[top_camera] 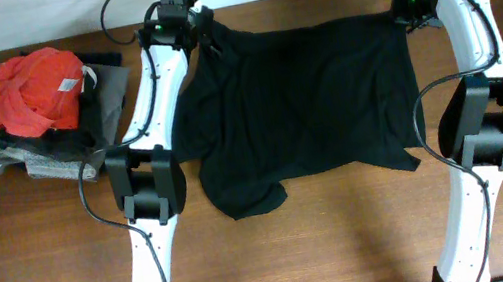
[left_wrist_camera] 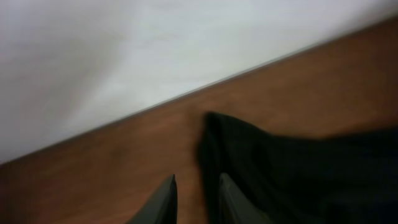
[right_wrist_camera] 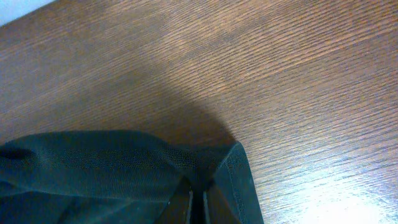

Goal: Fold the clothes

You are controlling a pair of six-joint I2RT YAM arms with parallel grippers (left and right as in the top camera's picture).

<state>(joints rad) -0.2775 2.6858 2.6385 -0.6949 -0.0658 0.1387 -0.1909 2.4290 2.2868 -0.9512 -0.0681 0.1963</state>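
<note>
Overhead, left-wrist and right-wrist views of a two-arm rig at a wooden table. The black shirt lies spread across the centre of the table between the two arms, largely flat, with its lower left part bunched into a rounded flap near the left arm's elbow. The left end effector sits at the shirt's upper left corner, in the upper middle of the overhead frame; the right end effector sits at the shirt's upper right corner, near the far table edge. In the right-wrist view the right end effector has its fingers pressed nearly together on a gathered corner of the shirt, pinching it, with bare wood to the right. In the blurred left-wrist view the left end effector shows two fingers a little apart at the bottom of the frame, with the shirt's dark edge running down into the gap beside the right-hand finger; whether they grip it cannot be told. A white wall fills the upper left of that view. At the upper left of the overhead frame, well apart from the shirt, a red garment rests on a pile of grey and dark folded garments.
</note>
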